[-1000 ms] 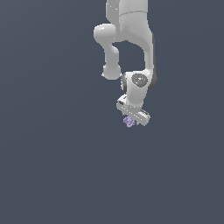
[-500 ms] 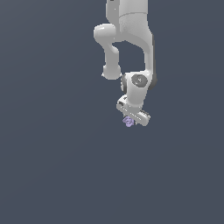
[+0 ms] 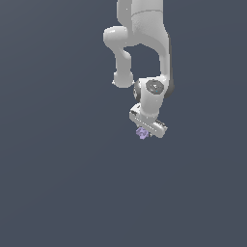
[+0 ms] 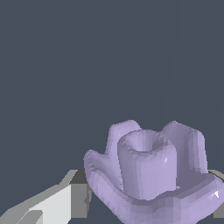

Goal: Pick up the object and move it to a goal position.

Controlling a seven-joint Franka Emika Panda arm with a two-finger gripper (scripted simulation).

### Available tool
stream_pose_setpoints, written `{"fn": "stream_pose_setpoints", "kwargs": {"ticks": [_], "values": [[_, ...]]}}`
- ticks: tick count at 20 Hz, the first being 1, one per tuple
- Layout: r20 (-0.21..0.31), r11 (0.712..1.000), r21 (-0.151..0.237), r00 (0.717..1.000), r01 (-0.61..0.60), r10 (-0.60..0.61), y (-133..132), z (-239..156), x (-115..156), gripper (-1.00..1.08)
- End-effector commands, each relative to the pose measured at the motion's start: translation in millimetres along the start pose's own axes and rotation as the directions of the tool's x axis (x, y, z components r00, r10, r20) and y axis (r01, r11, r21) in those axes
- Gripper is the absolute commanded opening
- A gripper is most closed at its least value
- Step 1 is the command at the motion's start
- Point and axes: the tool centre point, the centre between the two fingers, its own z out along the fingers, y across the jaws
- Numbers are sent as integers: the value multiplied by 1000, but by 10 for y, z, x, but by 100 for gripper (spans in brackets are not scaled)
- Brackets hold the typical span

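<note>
The object (image 3: 141, 132) is a small lavender lumpy blob, seen in the exterior view right under the white hand of the arm. My gripper (image 3: 144, 131) is shut on it, holding it above the plain grey ground. In the wrist view the object (image 4: 151, 170) fills the near field as a lobed shape with a raised hollow stub in its middle, and one grey-white finger (image 4: 61, 203) presses against its side. The other finger barely shows at the frame's edge.
The white arm (image 3: 144, 53) comes down from the upper edge of the exterior view. Around it lies only flat dark grey-blue ground, with no other objects or marks in sight.
</note>
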Motion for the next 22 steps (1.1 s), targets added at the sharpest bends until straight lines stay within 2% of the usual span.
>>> {"fn": "stream_pose_setpoints", "kwargs": {"ticks": [1, 7, 22], "values": [[-1, 1000, 1, 1000, 0, 0, -25, -96, -5, -100], [0, 1000, 1, 1000, 0, 0, -112, -477, -25, -100], [-1, 1000, -1, 1000, 0, 0, -434, -1776, -78, -100]]}}
